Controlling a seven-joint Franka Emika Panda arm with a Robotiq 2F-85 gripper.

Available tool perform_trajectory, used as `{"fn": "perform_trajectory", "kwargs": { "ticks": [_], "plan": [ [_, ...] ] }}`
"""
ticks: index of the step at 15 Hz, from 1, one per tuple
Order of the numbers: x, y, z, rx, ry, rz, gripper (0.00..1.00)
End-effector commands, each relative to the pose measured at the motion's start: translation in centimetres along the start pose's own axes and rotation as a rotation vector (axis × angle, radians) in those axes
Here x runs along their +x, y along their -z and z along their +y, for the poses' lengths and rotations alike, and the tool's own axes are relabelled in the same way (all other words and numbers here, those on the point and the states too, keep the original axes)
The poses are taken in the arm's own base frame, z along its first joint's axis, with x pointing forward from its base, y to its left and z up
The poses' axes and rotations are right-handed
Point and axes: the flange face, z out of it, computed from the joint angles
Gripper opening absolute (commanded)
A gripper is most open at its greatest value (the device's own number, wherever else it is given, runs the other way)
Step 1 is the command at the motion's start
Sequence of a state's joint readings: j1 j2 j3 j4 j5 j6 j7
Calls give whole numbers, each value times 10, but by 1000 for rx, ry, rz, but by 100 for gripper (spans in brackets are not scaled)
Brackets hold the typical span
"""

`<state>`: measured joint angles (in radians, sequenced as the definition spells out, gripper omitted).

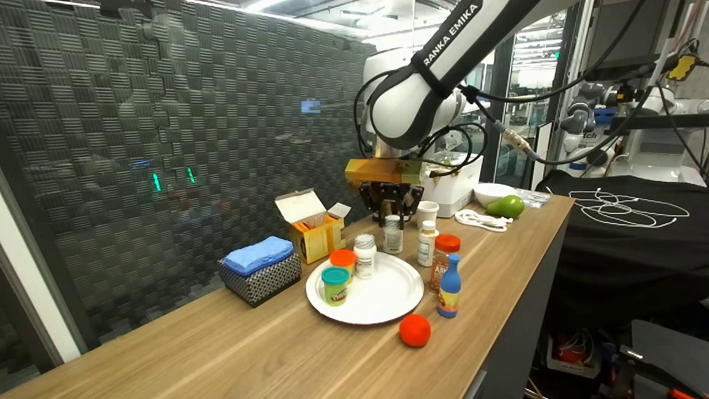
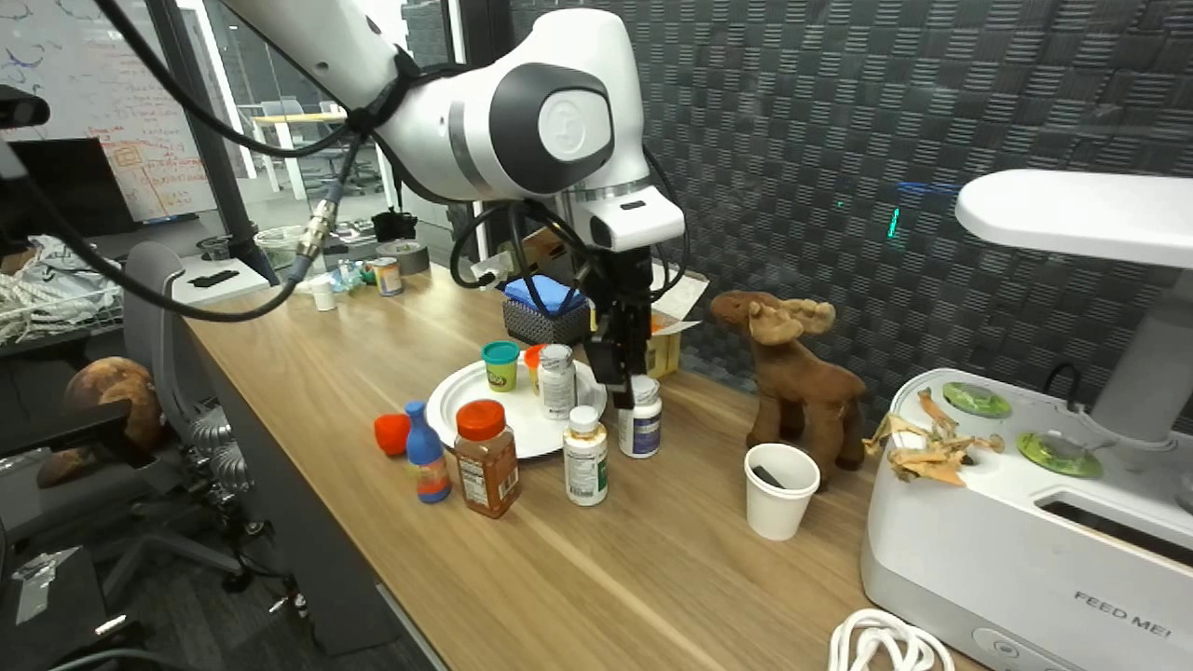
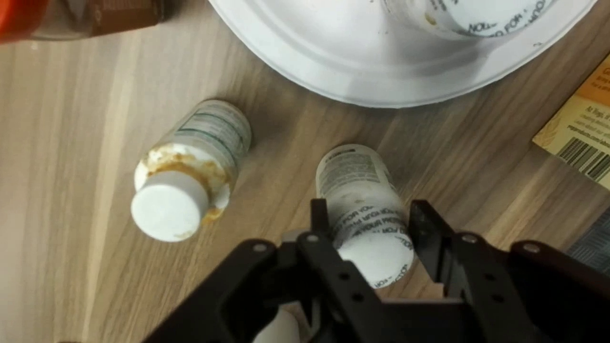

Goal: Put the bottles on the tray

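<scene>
Between the fingers (image 3: 424,221), 1 bottle (image 3: 364,209).

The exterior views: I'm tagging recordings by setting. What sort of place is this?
Probably a robotics lab or research office. Signs of it: a whiteboard with handwriting and an office chair in an exterior view, plus what looks like a second robot arm in the background.

Wrist view near, downward; all share tray (image 1: 382,296).

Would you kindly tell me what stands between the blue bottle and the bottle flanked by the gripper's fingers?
In an exterior view, first the red-capped jar, then the white-capped bottle, stand between them on the table.
</scene>
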<state>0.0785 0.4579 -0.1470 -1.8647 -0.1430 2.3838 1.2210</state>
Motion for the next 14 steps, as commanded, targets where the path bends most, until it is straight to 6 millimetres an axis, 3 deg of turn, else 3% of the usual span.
{"fn": "perform_trajectory", "kwargs": {
  "ticks": [1,6,11,14],
  "plan": [
    [6,4,-7,8,1,1,19],
    [-7,26,-5,39,28,6,19],
    [-59,69,0,49,132,87,19],
    [-89,83,11,36,186,132,19]
  ]
}}
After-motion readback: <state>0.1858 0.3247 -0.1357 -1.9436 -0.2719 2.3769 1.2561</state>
